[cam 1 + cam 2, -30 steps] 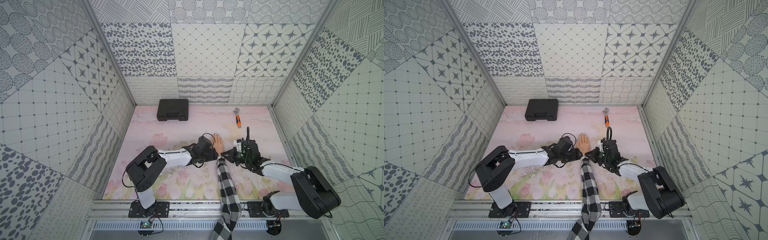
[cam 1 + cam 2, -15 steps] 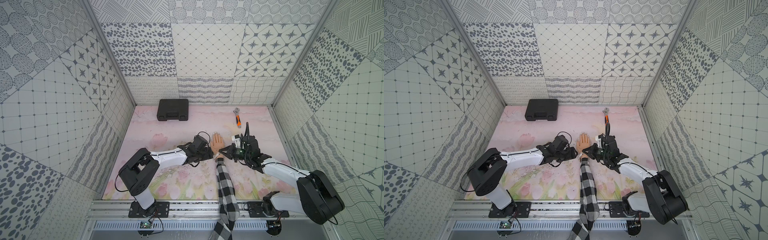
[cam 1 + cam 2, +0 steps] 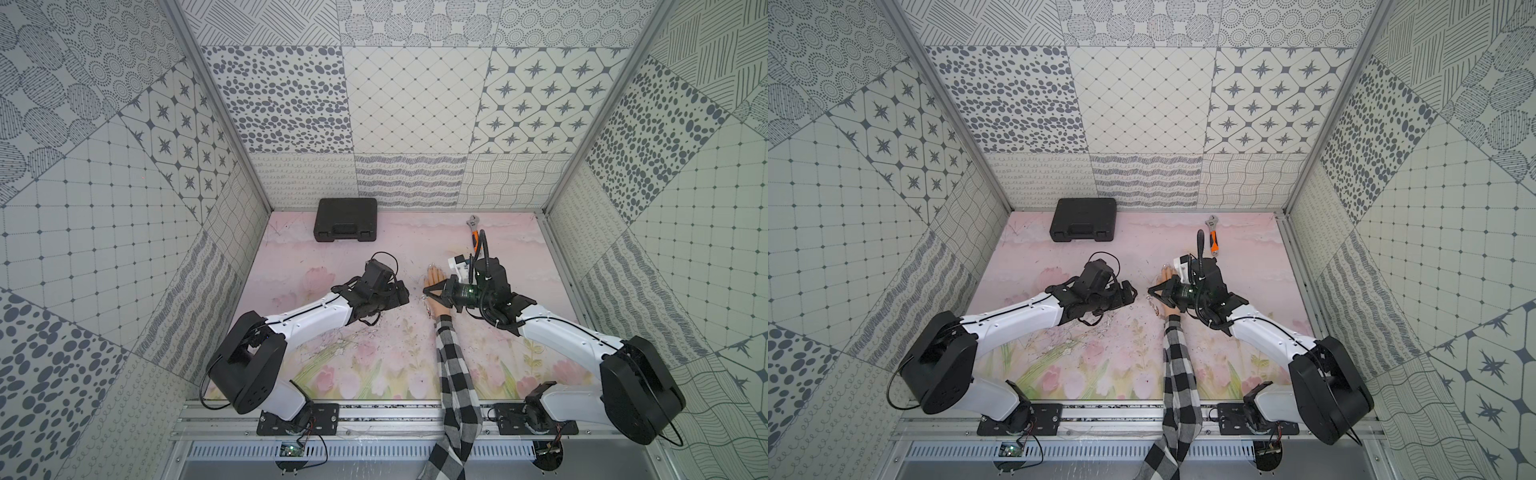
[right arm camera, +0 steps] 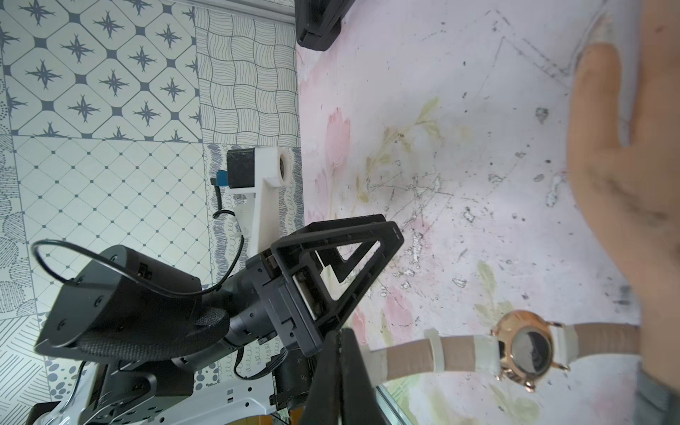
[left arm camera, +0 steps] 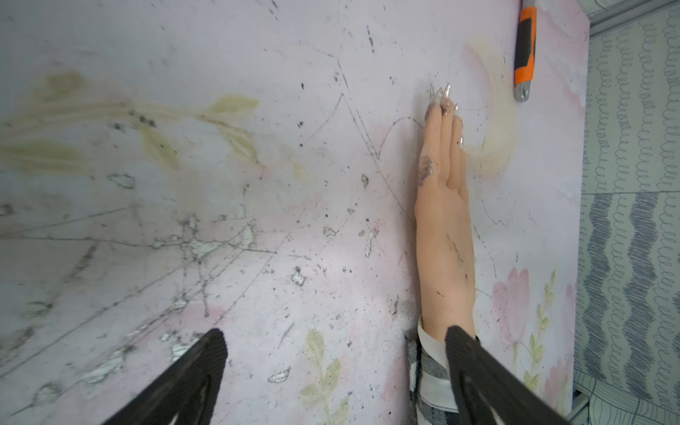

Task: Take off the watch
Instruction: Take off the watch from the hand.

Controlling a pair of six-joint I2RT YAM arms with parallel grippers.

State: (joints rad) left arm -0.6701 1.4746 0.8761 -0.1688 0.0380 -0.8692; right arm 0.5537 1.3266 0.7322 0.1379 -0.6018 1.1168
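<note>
though scuffed, floral tabletop [image 3: 395,353] inside patterned walls [image 3: 415,104]

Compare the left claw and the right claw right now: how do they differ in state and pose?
The left claw stands wide open and empty; the right claw is shut on the pale strap end of the round rose-gold wristwatch. The left claw sits beside the flesh-coloured mannequin hand, apart from it in both top views; the right claw reaches across that hand near its wrist. Shared: black fingers, pointing toward each other.
</note>
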